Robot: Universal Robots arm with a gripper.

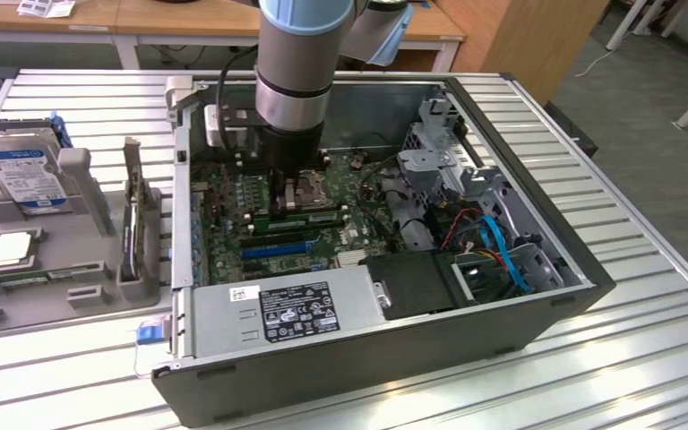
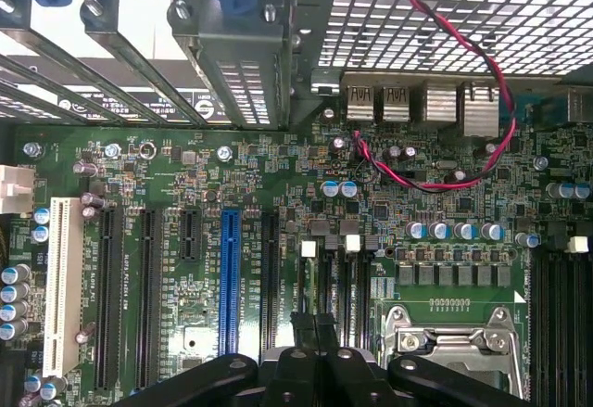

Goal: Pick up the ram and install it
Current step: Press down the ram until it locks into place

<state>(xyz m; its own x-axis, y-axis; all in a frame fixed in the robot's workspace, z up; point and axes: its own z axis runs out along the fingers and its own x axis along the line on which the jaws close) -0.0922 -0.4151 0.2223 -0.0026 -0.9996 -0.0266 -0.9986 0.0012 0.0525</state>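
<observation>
My gripper [image 2: 315,325] hangs low inside the open computer case [image 1: 320,385], and its black fingers [image 2: 298,333] are shut together with nothing visible between them. They hover over the dark memory slots [image 2: 352,282] between the blue expansion slot [image 2: 228,277] and the CPU socket [image 2: 454,351]. In the exterior view a long thin green stick, apparently the ram [image 1: 311,215], lies along those slots just in front of the gripper [image 1: 287,193]. I cannot tell whether it is fully seated. The arm hides the fingertips there.
A grey tray [image 1: 33,309] at the exterior view's left holds a blue-labelled hard drive [image 1: 21,170] and a square silver CPU chip [image 1: 10,249]. The power supply [image 1: 296,309], blue and red cables [image 1: 494,246] and a red-black wire [image 2: 435,175] crowd the case.
</observation>
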